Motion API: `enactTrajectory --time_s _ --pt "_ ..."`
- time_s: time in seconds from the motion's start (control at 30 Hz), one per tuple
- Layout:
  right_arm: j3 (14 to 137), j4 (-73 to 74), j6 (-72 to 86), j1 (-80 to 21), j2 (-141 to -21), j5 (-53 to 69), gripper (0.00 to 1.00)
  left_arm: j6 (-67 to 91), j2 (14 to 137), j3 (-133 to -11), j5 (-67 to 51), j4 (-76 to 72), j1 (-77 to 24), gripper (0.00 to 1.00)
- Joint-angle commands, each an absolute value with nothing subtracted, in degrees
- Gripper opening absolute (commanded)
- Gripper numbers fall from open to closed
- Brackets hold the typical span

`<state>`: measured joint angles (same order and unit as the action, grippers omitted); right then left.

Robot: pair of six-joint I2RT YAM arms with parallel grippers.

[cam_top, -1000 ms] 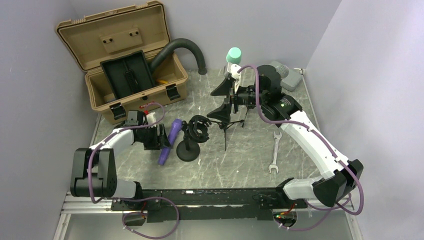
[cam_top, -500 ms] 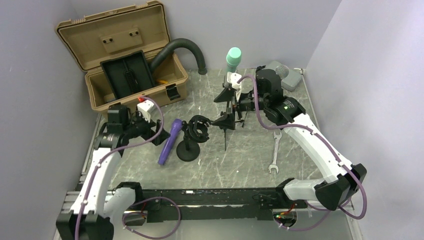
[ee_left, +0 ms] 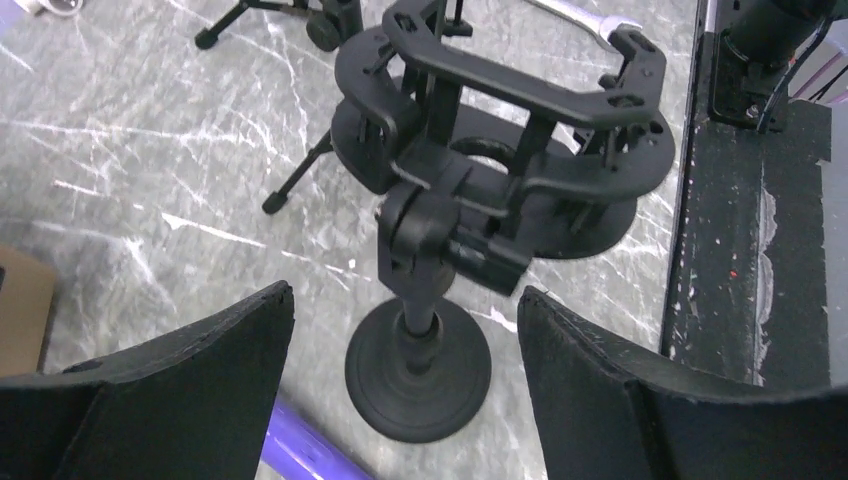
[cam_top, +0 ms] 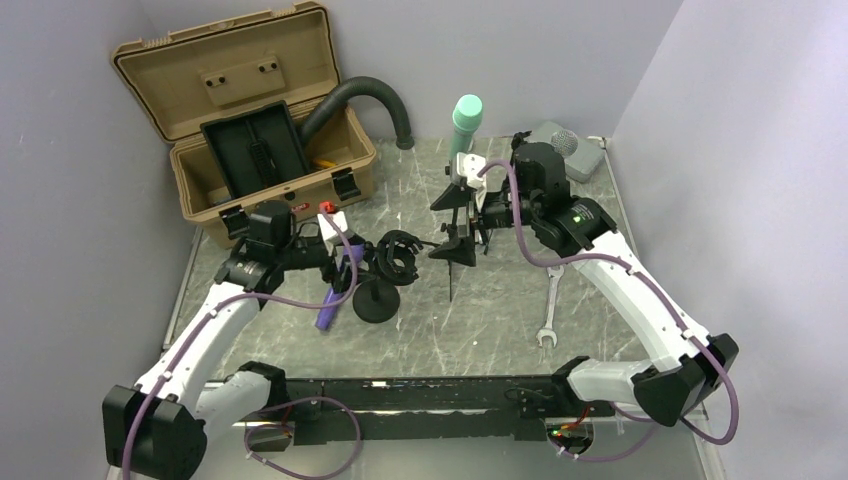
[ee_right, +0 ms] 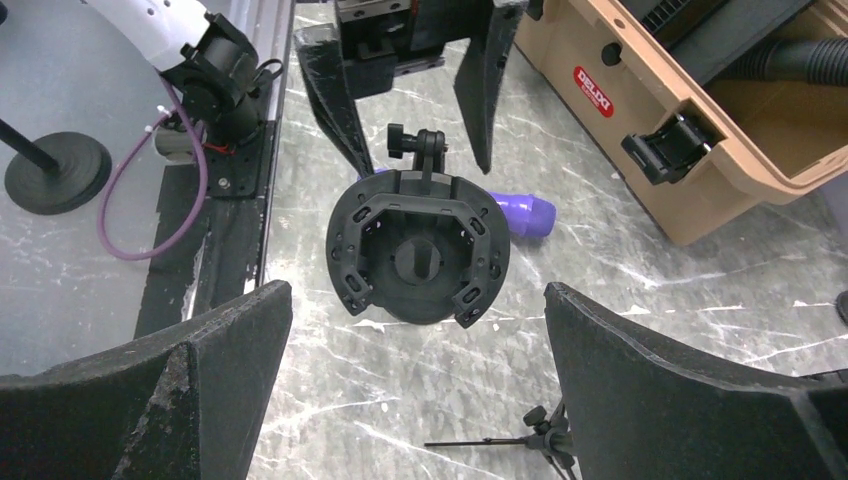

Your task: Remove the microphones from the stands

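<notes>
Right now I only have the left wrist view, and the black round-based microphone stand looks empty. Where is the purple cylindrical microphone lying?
Observer: The purple cylindrical microphone lies flat on the grey marble tabletop, just left of the black round-based microphone stand.
Operator: And the right claw?
Observer: The right claw is open and empty, facing the stand's clamp.
Operator: Anything behind it?
Observer: A mint-green foam-topped microphone stands upright there.

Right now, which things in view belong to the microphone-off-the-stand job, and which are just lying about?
Job: purple microphone, lying on the table beside the stand; the stand's cradle, empty; left gripper and right gripper, both open.

Lying about: tan toolbox, black hose, wrench, small tripod, green-topped object, grey case.
</notes>
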<state>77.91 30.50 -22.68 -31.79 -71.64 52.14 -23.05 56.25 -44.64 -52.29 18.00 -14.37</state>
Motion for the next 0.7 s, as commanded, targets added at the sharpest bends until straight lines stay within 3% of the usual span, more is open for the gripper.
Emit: enactTrajectory --time_s 0.0,0.3,0.43,0.57,0.67 --pt "76.11 29.10 -24.43 -31.62 -69.15 53.61 1.00 -23.01 58.86 -43.95 -55.95 6.41 -16.28 0.83" --pt "73.99 27.73 -24.34 -31.62 -68.16 53.40 1.00 -21.21 62.32 -42.11 -57.14 0.45 -18.11 0.63" --pt "73.58 27.58 -24.41 -31.63 -67.62 53.20 1.00 -19.53 62.06 -41.42 -58.40 -2.50 -18.11 0.42" --pt "73.69 27.60 -24.34 -31.62 -67.15 53.10 1.00 -16.50 61.33 -41.85 -60.04 -4.24 -18.10 0.04" --pt "74.59 27.53 -23.47 -31.62 -67.21 53.33 1.00 -13.00 60.39 -43.00 -60.41 -7.15 -18.05 0.00"
